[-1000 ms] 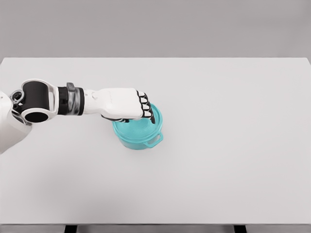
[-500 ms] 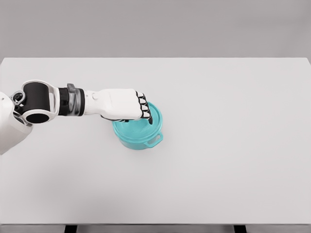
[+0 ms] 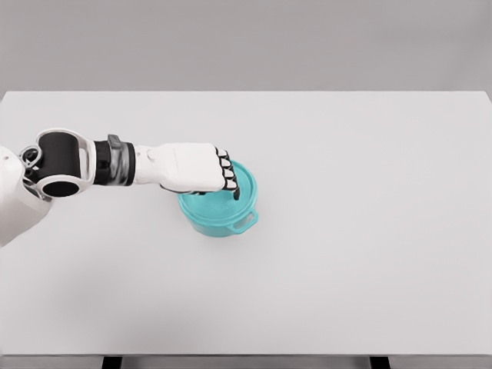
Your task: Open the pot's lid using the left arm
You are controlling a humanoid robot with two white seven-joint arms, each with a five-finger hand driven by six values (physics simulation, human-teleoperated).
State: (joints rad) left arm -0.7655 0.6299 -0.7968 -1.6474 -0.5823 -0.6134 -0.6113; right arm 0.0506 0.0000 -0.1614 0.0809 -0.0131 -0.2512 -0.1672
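Fingers of the left hand: curled downward over the top of the lid, dark tips pressed in at about its centre. They appear clamped on something there, presumably a knob, but the knob itself is hidden beneath the hand; contact cannot be confirmed.

Lid: teal, round, smooth with a slightly raised rim. It appears seated on the pot; no gap visible between the two along the near edge.

Pot: teal, squat cylinder, matte-smooth wall, one loop handle projecting toward the table's near right. It stands left of the table's middle, well apart from every edge, roughly midway between far and near edges.

Left arm: enters from the left edge, reaching horizontally across the table. White glossy shells on palm and forearm, a black-and-grey ringed wrist section, a large black circular joint near the left edge.

Table: flat, pale grey-white, uniform, no texture. Dark legs just visible under the near edge.

Right arm: not in view.

Progress, as judged: the reach is done and the grasp looks made or nearly so. Lid is not yet off. Remaining: lift it straight up clear of the rim, then carry it aside. Smooth glossy surfaces suggest slip is possible if the pinch is shallow.
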